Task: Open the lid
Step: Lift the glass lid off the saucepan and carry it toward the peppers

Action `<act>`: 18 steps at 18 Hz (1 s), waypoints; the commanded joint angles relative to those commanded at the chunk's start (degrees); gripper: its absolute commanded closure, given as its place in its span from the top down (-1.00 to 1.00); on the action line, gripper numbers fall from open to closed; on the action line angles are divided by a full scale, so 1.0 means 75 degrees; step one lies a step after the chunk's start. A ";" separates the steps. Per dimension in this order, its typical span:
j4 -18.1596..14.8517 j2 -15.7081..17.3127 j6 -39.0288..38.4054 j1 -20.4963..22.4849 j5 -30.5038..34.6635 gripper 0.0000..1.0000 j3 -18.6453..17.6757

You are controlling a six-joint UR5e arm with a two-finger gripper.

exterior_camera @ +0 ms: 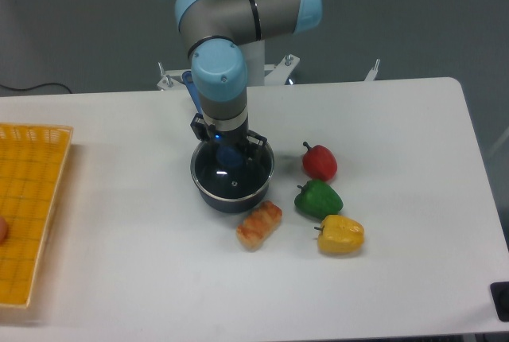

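Camera view: the gripper reaches straight down onto the glass lid, which sits on the dark blue saucepan mid-table; its fingers flank the blue knob, though whether they clamp it is unclear. A red pepper lies nearby.

light: even, overhead | shadows: soft, short | glare: small glints on lid | focus: slightly soft

Hand fingertips hidden over lid
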 joint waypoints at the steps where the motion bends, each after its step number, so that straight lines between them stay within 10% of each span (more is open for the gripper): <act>1: -0.0083 0.0000 0.0094 0.0047 0.0000 0.28 0.0094; 18: -0.0095 -0.0141 0.2894 0.1535 -0.0035 0.24 0.0950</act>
